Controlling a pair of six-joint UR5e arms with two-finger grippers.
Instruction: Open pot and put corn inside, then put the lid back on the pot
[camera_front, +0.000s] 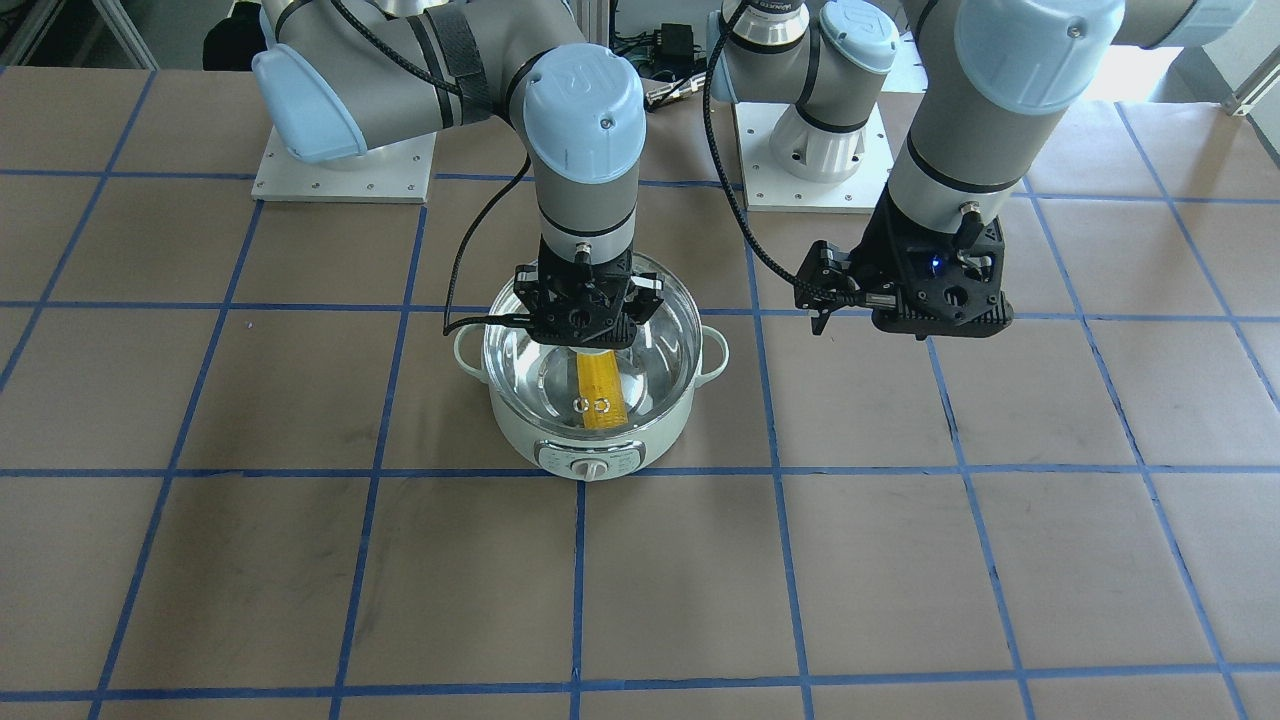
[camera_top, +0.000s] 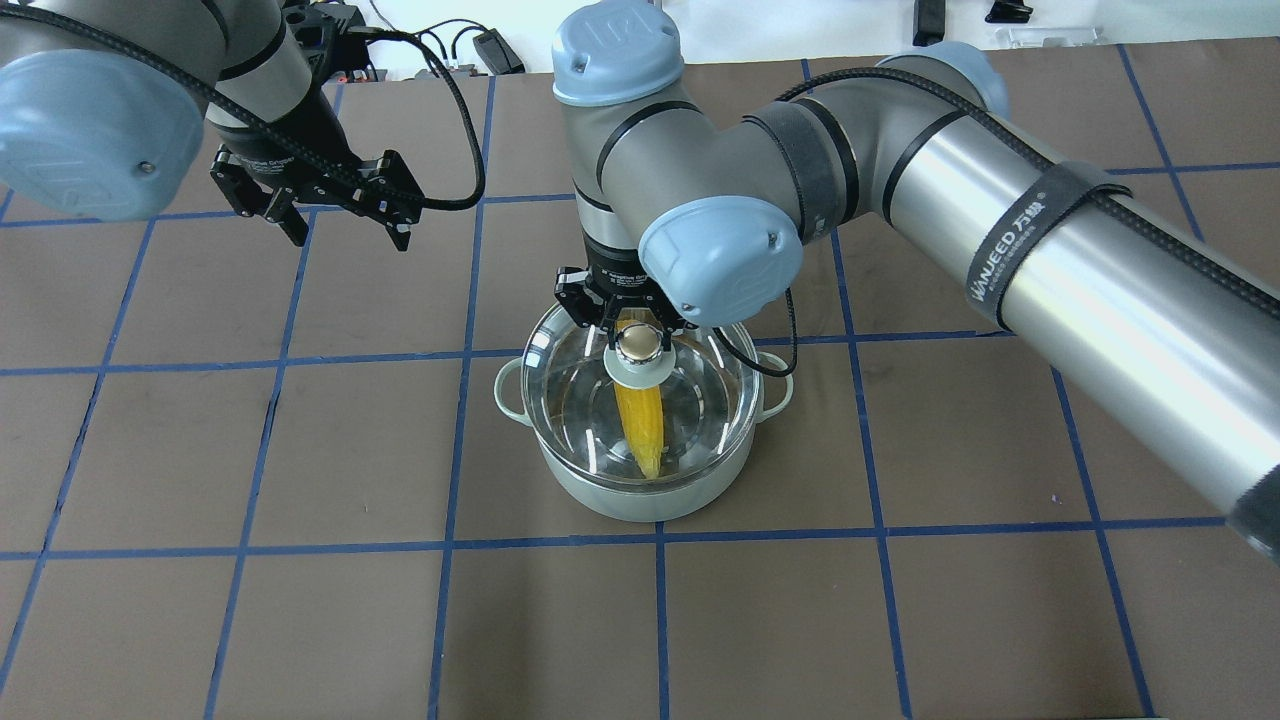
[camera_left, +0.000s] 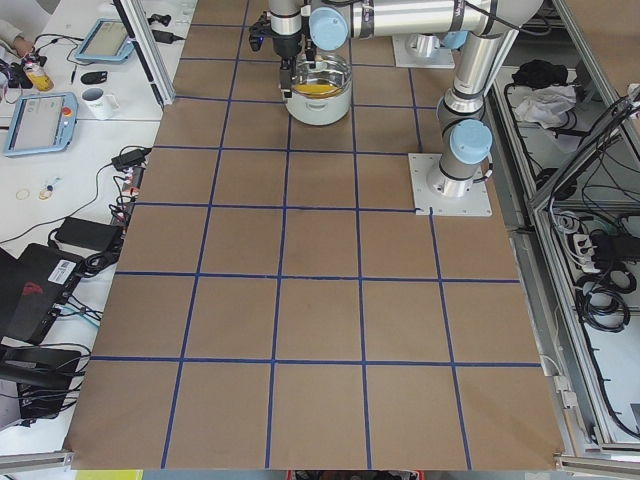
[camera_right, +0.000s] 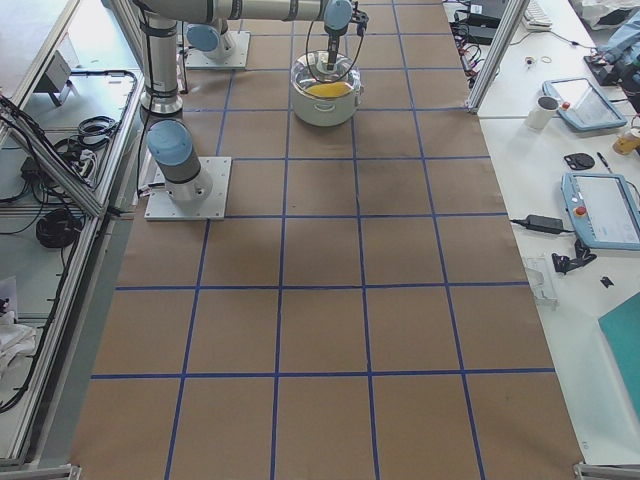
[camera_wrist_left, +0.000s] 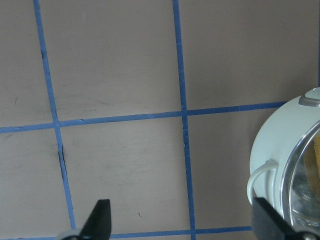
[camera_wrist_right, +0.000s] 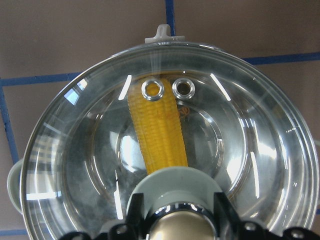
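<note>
The pale mint-green pot (camera_front: 560, 440) stands mid-table, its dial facing away from the robot. The yellow corn (camera_front: 600, 392) lies inside it, seen through the clear glass lid (camera_front: 665, 340) that covers the pot's mouth. My right gripper (camera_top: 640, 325) is straight above, shut on the lid's golden knob (camera_top: 640, 345). In the right wrist view the fingers (camera_wrist_right: 136, 210) hug the knob, with the corn (camera_wrist_right: 157, 135) and the lid (camera_wrist_right: 250, 150) below. I cannot tell whether the lid rests on the rim or hangs just above it. My left gripper (camera_top: 350, 240) is open and empty, beside the pot (camera_top: 610, 500).
The brown table (camera_top: 300, 450) carries a grid of blue tape lines. The left wrist view shows the pot's side and a loop handle (camera_wrist_left: 260, 180) at its right edge. Both arm bases (camera_front: 800, 150) stand at the robot's side of the table.
</note>
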